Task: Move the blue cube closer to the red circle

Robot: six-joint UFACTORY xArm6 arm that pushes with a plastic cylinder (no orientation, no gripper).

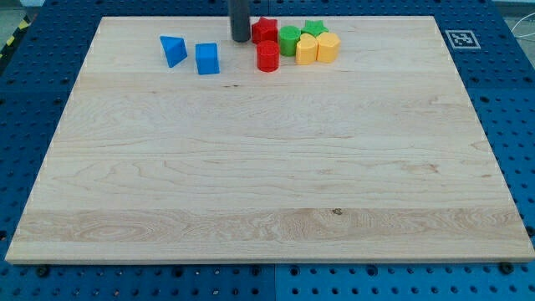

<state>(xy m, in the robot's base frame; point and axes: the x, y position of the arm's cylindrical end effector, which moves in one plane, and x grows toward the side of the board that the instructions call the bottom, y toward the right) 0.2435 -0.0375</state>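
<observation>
The blue cube (207, 58) sits near the view's top, left of centre. The red circle, a short red cylinder (267, 57), stands to its right, with a clear gap between them. My tip (240, 38) is the lower end of the dark rod that comes down from the view's top edge. It stands between the two, a little above their line, just left of a red star block (265, 30). It touches neither the cube nor the cylinder.
A blue triangular block (173, 50) lies left of the cube. Right of the red cylinder cluster a green cylinder (289, 39), a green star (314, 28) and two yellow blocks (307, 50) (328, 47). The wooden board (267, 167) rests on a blue perforated table; a marker tag (461, 38) sits at top right.
</observation>
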